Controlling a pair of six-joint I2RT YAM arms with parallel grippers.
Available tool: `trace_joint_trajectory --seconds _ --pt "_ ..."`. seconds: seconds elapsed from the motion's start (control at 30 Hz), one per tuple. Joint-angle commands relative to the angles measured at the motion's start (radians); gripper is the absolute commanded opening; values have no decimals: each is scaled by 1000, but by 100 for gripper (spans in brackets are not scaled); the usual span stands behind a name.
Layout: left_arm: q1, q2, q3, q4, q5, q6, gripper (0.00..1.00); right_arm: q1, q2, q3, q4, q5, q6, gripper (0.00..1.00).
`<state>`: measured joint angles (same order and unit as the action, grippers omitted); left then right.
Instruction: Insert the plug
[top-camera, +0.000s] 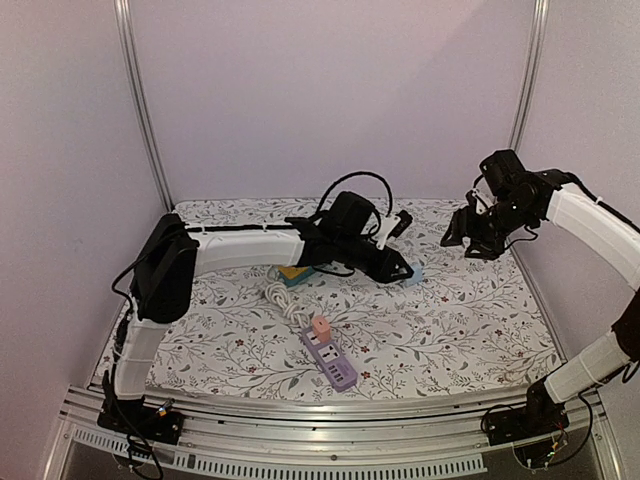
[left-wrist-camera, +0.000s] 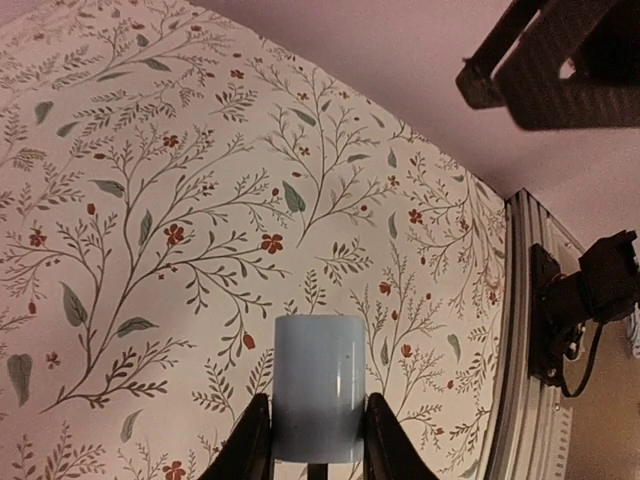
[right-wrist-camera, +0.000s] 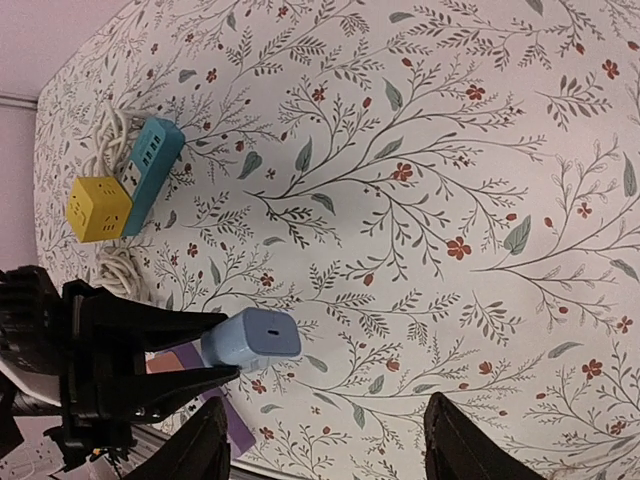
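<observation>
My left gripper (top-camera: 405, 271) is shut on a pale blue plug adapter (left-wrist-camera: 318, 385) and holds it above the floral cloth; the adapter also shows in the right wrist view (right-wrist-camera: 252, 341) and the top view (top-camera: 413, 276). A purple power strip (top-camera: 330, 358) with an orange-pink plug (top-camera: 321, 326) seated in it lies near the front middle. A teal power strip (right-wrist-camera: 150, 170) with a yellow cube plug (right-wrist-camera: 99, 207) lies behind the left arm, with a white coiled cable (top-camera: 283, 300). My right gripper (right-wrist-camera: 325, 440) is open and empty, raised at the back right (top-camera: 462, 230).
The floral cloth (top-camera: 470, 320) covers the table. An aluminium rail (top-camera: 330, 405) runs along the front edge. Frame posts (top-camera: 145, 110) stand at the back corners. The right arm's base (left-wrist-camera: 575, 300) shows beyond the cloth's edge.
</observation>
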<state>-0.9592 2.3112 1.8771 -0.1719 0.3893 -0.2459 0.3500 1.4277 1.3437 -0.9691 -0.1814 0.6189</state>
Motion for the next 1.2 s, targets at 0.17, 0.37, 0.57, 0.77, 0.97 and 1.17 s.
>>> trace_joint_trajectory --seconds 0.17,0.37,0.57,0.77,0.97,1.17 --pt "127 -250 -211 99 224 -335 0 -6 -84 -1 256 -373 -190 65" --pt "161 -324 -308 247 419 -519 0 -6 -72 -28 414 -671 -183 64" --pt "192 -375 -480 885 594 -971 0 5 -45 -29 506 -864 -147 64" --pt "208 -389 -506 1116 669 -1166 0 61 0 -11 518 -944 -131 62" --pt "212 -407 -509 1167 714 -1220 0 103 19 -8 538 -949 -104 60" --pt "213 -419 -521 1142 738 -1197 0 153 32 11 555 -953 -61 58"
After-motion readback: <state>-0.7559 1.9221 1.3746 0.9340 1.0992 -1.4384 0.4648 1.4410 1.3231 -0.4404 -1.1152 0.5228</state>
